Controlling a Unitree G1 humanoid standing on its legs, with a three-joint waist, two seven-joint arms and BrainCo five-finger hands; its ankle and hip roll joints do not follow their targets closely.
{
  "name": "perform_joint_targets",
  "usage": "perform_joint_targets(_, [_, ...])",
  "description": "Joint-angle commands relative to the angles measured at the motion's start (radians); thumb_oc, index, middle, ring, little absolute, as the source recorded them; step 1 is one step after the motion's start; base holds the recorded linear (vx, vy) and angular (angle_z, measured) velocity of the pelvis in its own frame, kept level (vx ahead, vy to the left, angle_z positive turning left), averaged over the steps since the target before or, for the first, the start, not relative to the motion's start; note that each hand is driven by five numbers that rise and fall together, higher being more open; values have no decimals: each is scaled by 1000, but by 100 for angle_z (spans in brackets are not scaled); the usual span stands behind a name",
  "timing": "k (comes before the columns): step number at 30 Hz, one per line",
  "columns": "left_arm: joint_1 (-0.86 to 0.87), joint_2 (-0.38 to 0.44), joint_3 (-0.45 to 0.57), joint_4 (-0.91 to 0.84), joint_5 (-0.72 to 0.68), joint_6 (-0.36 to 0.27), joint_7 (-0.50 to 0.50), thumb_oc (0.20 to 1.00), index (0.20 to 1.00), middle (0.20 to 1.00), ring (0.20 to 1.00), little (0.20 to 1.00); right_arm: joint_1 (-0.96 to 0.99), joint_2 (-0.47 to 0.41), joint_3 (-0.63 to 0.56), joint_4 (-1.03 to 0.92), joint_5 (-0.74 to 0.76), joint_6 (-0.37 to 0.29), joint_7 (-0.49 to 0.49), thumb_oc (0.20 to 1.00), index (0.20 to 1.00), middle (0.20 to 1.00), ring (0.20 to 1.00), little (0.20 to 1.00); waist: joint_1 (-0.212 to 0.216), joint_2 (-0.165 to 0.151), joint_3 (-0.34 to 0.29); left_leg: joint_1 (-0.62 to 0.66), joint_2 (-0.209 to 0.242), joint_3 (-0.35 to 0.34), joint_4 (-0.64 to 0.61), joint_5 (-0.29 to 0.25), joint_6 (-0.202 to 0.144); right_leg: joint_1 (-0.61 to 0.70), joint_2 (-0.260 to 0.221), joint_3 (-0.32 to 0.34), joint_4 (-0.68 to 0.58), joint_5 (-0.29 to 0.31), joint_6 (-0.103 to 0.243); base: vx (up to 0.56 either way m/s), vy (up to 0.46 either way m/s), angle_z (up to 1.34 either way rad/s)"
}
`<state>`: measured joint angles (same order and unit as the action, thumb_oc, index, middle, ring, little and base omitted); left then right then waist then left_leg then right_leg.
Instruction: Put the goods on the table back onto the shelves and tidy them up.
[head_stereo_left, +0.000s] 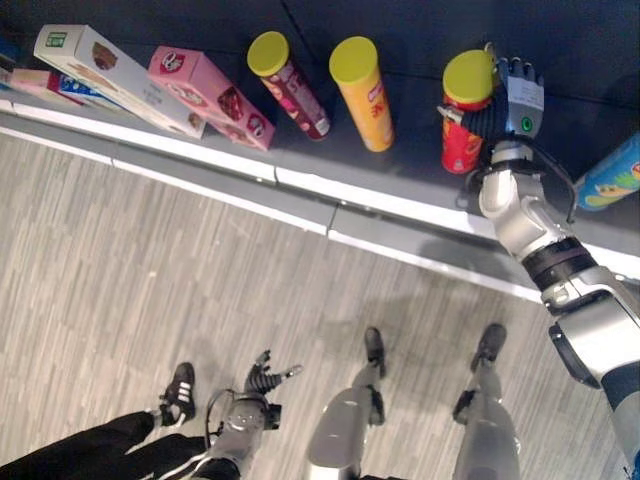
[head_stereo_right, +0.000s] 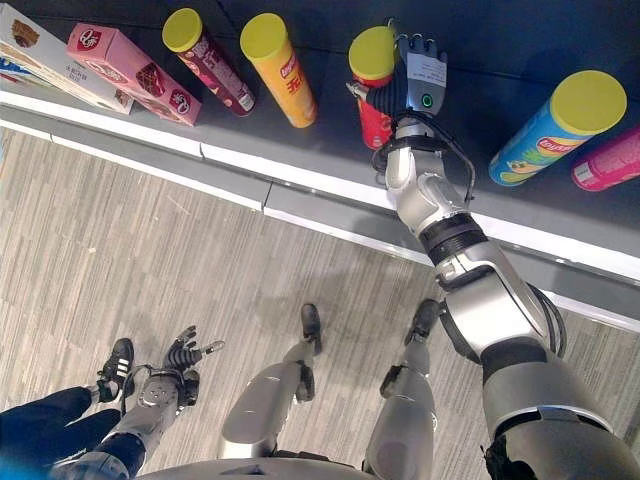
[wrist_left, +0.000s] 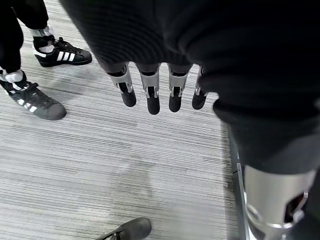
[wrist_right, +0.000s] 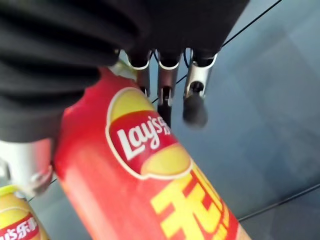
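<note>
Up at one o'clock in the left eye view, the right robot hand (head_stereo_left: 500, 105) is wrapped round a red can (head_stereo_left: 462, 140) with a yellow lid, which stands on the dark shelf (head_stereo_left: 400, 165). The right wrist view shows its fingers (wrist_right: 194, 102) curled past the can's red side, with the can pressed close against the palm. On the same shelf, toward eleven and twelve o'clock, stand an orange can (head_stereo_left: 365, 95) and a dark red can (head_stereo_left: 290, 85), both with yellow lids and well apart from the held one. Further toward ten o'clock lie a pink box (head_stereo_left: 205, 95) and a long white box (head_stereo_left: 105, 75), side by side and tilted. Off at three o'clock a blue can (head_stereo_right: 545, 130) leans on the shelf, with a pink can (head_stereo_right: 608, 160) just beside it.

Down at seven o'clock the left robot hand (head_stereo_left: 262, 378) hangs over the grey floor (head_stereo_left: 150, 270), its fingers (wrist_left: 150, 97) relaxed and holding nothing. A person's black shoe (head_stereo_left: 180, 388) with white stripes sits near it.
</note>
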<state>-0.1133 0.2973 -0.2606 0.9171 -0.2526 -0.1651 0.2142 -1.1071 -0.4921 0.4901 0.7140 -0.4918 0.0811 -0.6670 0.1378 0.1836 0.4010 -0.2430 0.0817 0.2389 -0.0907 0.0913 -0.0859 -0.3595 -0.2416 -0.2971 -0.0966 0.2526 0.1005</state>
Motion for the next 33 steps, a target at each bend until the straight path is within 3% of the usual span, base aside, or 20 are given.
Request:
perform_joint_targets(1, [-20,33,-43,37,28,-12,19,1000,1000,1000,1000,1000,-32,3,37,-61,-5,-49,3,1000,1000,1000,1000,1000,13,-11,-12,-45,28,24,23,47,-58,81,-117,-1,131,-112,127,-25,-9,-4])
perform_joint_targets(16, [-29,30,-31,55,45,11,17,1000,1000,1000,1000,1000,69,44,37,-221,11,-95,47,1000,1000,1000,1000,1000,-5,-47,-36,-19,37,41,28,32,-52,91,-109,8,118,-102,127,-13,-5,-5])
perform_joint_targets(19, [-31,26,-11,81,71,31,11,1000,1000,1000,1000,1000,166,38,18,-393,36,-131,95,1000,1000,1000,1000,1000,-31,-76,-55,-2,47,57,30,27,-56,99,-101,8,110,-99,126,3,-22,-8])
perform_joint_targets(24, [-33,9,16,113,136,58,-10,1000,1000,1000,1000,1000,392,25,-14,-605,198,-224,239,1000,1000,1000,1000,1000,-87,-133,-92,34,71,94,22,28,-68,121,-79,10,91,-95,126,24,-45,-14])
perform_joint_targets(28, [-36,3,36,125,170,63,-20,1000,1000,1000,1000,1000,564,-5,-32,-677,362,-274,359,1000,1000,1000,1000,1000,-114,-156,-107,55,82,108,21,27,-75,136,-68,13,87,-99,125,35,-51,-30])
perform_joint_targets(29, [-38,9,48,137,194,67,-36,1000,1000,1000,1000,1000,668,-33,-40,-699,497,-293,456,1000,1000,1000,1000,1000,-130,-168,-116,63,89,119,25,24,-81,142,-63,13,85,-101,126,49,-61,-13])
perform_joint_targets(33, [-40,20,61,148,231,62,-77,1000,1000,1000,1000,1000,880,-79,-38,-665,744,-290,655,1000,1000,1000,1000,1000,-160,-181,-140,84,102,132,28,24,-92,159,-54,12,84,-112,126,50,-46,-5])
